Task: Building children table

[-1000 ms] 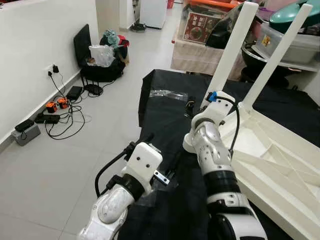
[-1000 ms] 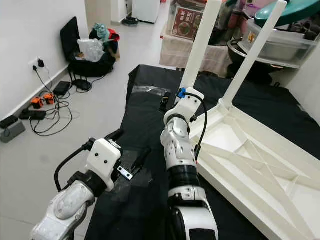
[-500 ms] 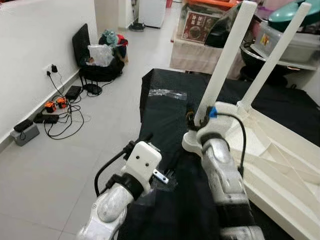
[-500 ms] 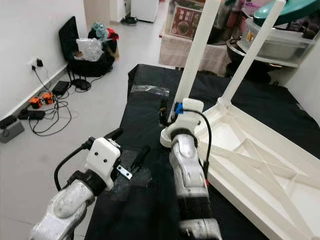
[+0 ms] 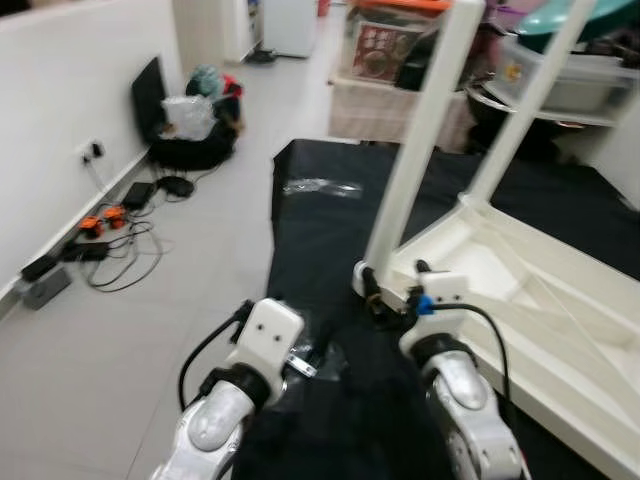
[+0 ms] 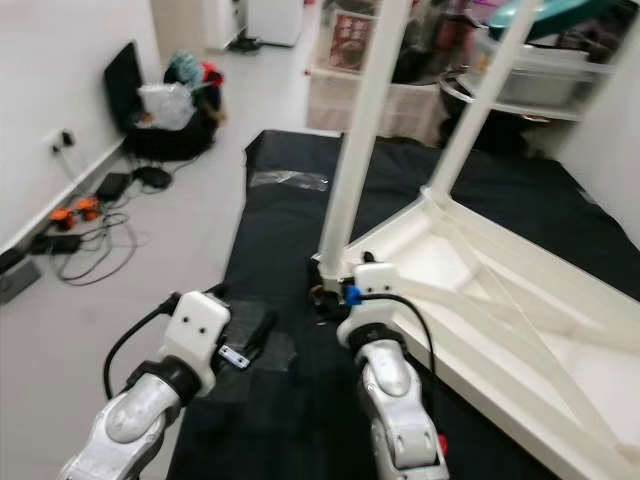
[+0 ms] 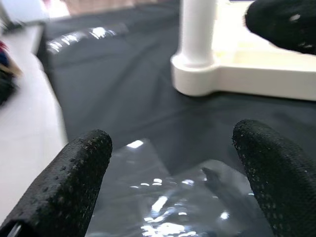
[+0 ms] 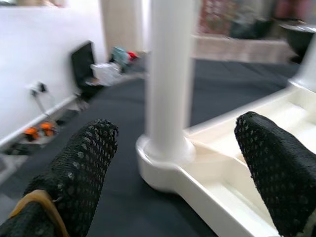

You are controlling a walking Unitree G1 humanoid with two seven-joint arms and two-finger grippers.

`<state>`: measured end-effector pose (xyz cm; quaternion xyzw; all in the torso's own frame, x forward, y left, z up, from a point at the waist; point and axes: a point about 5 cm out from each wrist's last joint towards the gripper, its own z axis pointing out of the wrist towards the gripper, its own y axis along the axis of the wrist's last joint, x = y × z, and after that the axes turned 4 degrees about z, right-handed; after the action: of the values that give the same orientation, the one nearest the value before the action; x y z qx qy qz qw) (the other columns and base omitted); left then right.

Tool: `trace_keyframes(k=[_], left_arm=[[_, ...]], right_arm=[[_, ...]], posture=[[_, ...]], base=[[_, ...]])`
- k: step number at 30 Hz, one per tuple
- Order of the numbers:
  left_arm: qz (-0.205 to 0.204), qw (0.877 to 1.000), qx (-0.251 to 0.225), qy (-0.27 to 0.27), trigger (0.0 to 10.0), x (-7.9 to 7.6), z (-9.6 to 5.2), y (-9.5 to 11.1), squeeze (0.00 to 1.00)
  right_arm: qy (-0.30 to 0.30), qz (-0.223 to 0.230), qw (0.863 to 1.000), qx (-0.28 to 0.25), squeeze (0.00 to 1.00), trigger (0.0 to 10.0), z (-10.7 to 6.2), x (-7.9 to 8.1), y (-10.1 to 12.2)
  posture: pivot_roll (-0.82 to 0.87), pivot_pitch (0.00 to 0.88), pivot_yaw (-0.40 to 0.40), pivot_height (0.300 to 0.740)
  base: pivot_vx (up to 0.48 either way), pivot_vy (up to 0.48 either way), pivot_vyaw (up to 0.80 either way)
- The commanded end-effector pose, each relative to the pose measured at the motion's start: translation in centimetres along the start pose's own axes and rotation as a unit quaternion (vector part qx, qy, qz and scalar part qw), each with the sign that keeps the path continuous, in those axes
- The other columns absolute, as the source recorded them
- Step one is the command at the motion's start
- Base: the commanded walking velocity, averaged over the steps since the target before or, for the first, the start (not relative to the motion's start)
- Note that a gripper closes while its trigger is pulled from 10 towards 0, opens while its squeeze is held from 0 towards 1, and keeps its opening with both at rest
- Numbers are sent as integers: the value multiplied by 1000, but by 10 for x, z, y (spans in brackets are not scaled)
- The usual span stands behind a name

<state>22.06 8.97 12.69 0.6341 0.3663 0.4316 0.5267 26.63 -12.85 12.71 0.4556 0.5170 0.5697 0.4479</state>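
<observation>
A white plastic children table (image 5: 530, 300) lies upside down on a black cloth, at the right side of the frame. Its underside faces up and shows raised ribs that cross in diagonals. Two round white legs are mounted: the near leg (image 5: 415, 150) rises from the corner socket (image 7: 195, 74) at the centre of the frame, and the second leg (image 5: 520, 110) stands behind it, upper right.

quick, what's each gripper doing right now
Left gripper: open, empty, over the plastic bag.
Right gripper: open, empty, fingers either side of the table leg, not touching.
</observation>
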Motion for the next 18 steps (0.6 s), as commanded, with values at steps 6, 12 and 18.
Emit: trace_keyframes(k=[6,12,18], left_arm=[[-26,1000,-7,5,10000,-2,0,1,0],[-27,1000,0,16,10000,-1,-1,-1,0],[-28,999,-1,20,10000,-1,-2,-2,0]], right_arm=[[15,-10,1000,10,0,10000,-8,6,-5],[-1,-4,1000,26,0,10000,-9,2,-9],[-13,-6,999,35,0,10000,-11,0,-12]], posture=[[36,0,-86,740],[31,0,-88,740],[30,0,-82,740]], base=[[0,0,0],[0,0,0],[0,0,0]])
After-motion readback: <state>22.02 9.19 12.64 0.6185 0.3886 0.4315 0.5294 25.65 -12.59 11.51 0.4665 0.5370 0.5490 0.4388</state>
